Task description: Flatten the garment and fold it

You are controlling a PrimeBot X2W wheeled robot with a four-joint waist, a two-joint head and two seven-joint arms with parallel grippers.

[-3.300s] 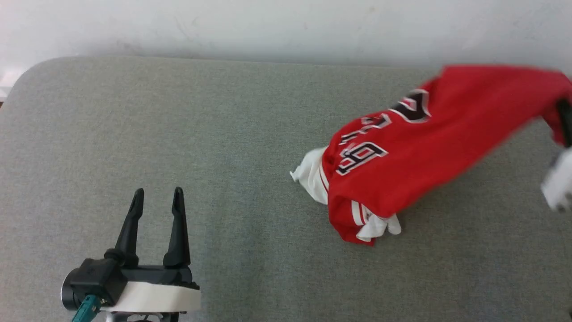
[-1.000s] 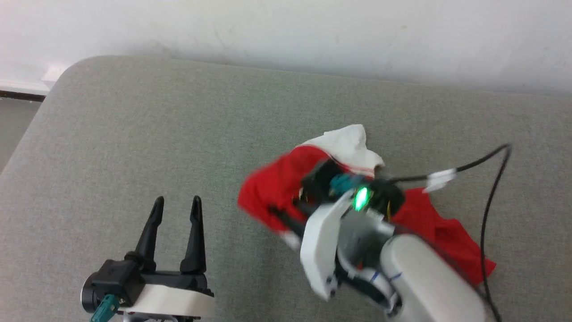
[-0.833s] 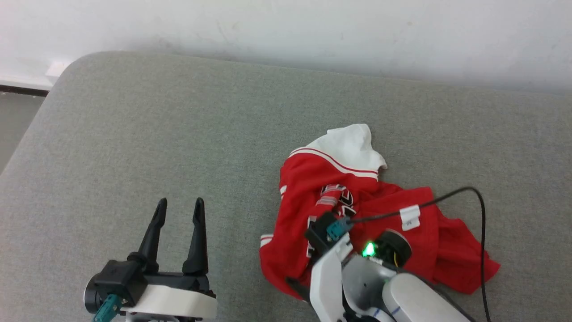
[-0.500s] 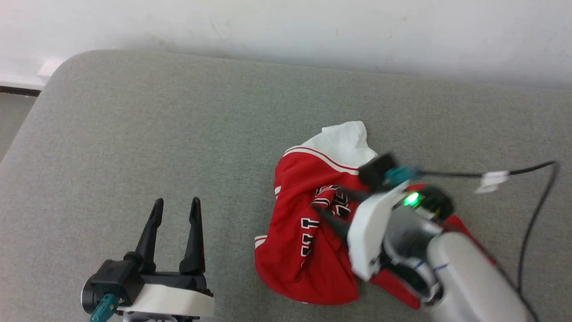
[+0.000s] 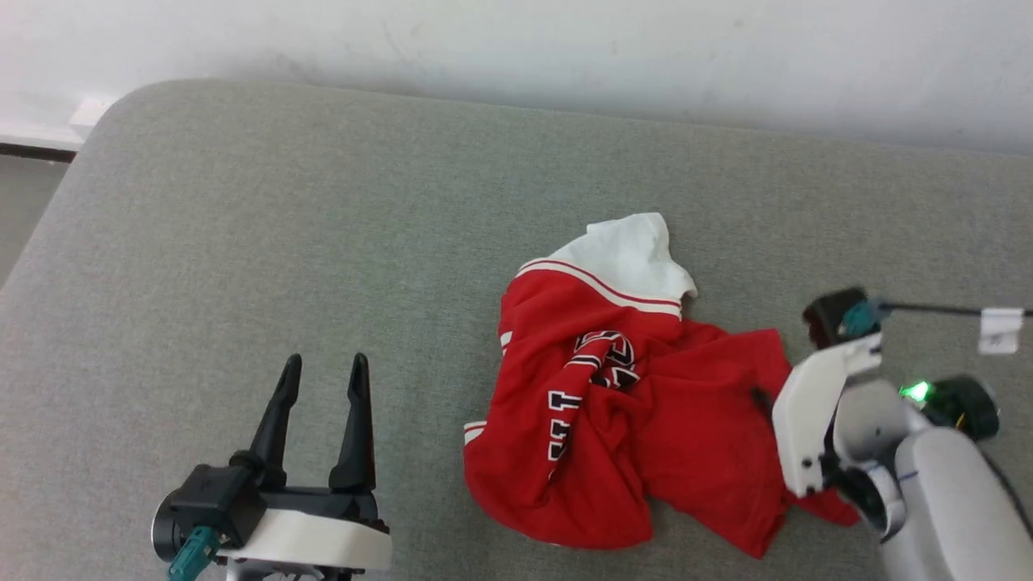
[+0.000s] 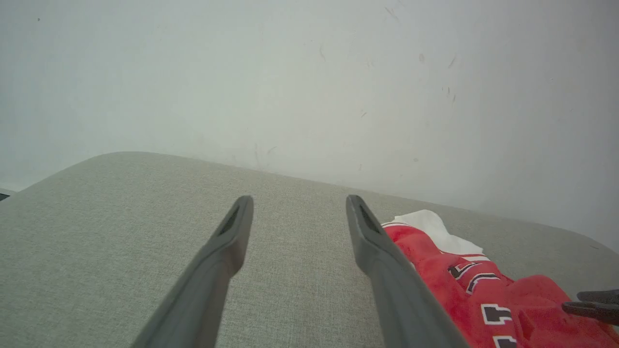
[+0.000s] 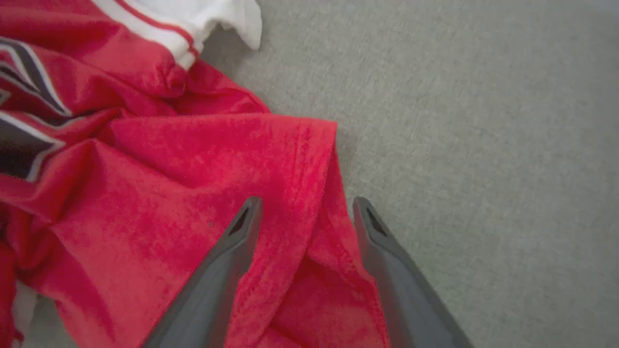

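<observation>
Red jersey shirt lies crumpled on the grey upholstered surface, not spread flat and not folded. You see one white sleeve at the jersey's far end, pointing toward the wall, with the striped trim just below it. The black-and-white lettering is bunched into a ridge down the jersey's middle, too creased to read. The plain red cloth fans out toward the robot's right and toward its body.

The surface is a woven grey fabric with a rounded far-left corner. It runs up to a pale, lightly scuffed wall beyond the jersey. Far left of the jersey, past that corner, you can make out a strip of floor under a dark baseboard line.

Your left gripper sits well to the left of the jersey and clear of it. It hovers with its fingers pointing toward the wall, spread apart and empty.

Your right gripper is at the jersey's right edge, angled down onto it. Its fingers are parted with nothing clamped. In the right wrist view they straddle a hemmed fold of the red cloth. Whether the tips touch the cloth, you cannot tell. The pale right forearm comes in from the jersey's near right, with a green light lit on the wrist. A black cable with a white tag trails off to the right.
</observation>
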